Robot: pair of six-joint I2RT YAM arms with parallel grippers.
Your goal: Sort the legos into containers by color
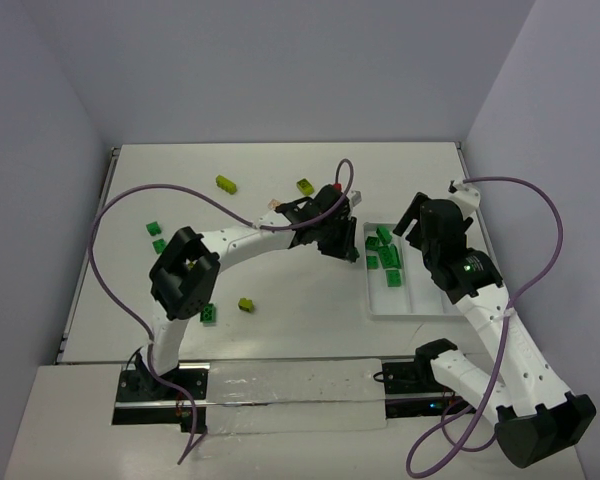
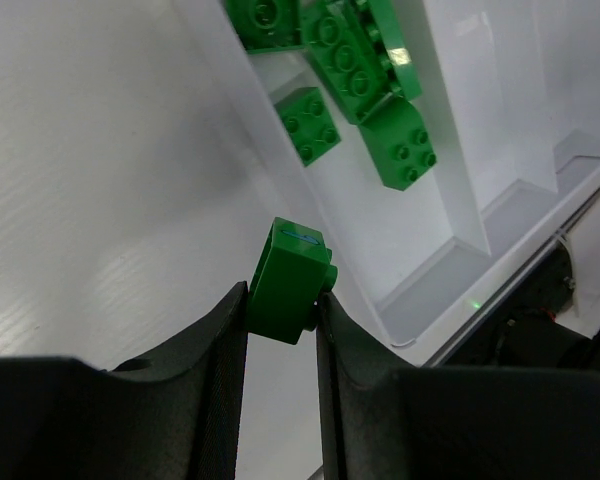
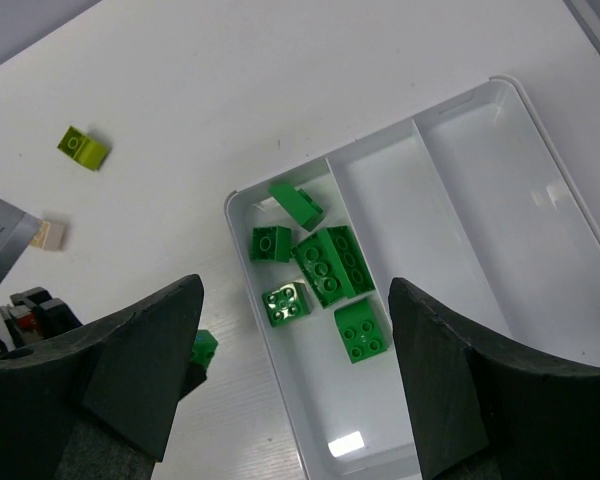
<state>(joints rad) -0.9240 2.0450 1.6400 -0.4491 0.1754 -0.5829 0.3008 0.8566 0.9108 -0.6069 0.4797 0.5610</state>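
Observation:
My left gripper [image 2: 283,300] is shut on a dark green lego [image 2: 292,280] and holds it just outside the left wall of the white tray [image 2: 280,140]. From above, this gripper [image 1: 352,250] sits at the tray's [image 1: 420,308] left rim. Several dark green legos [image 3: 325,262] lie in the left compartment. The middle compartment [image 3: 400,230] and the right one show only white floor. My right gripper [image 3: 295,290] hangs open above the tray with nothing between its fingers. It also sees the held lego [image 3: 202,347].
Loose on the table are yellow-green legos [image 1: 226,184] [image 1: 306,186] [image 1: 246,304], dark green ones [image 1: 152,229] [image 1: 159,245] [image 1: 209,314] and a pale peach one [image 3: 50,233]. Purple cables loop over both arms. Walls stand at the back and sides.

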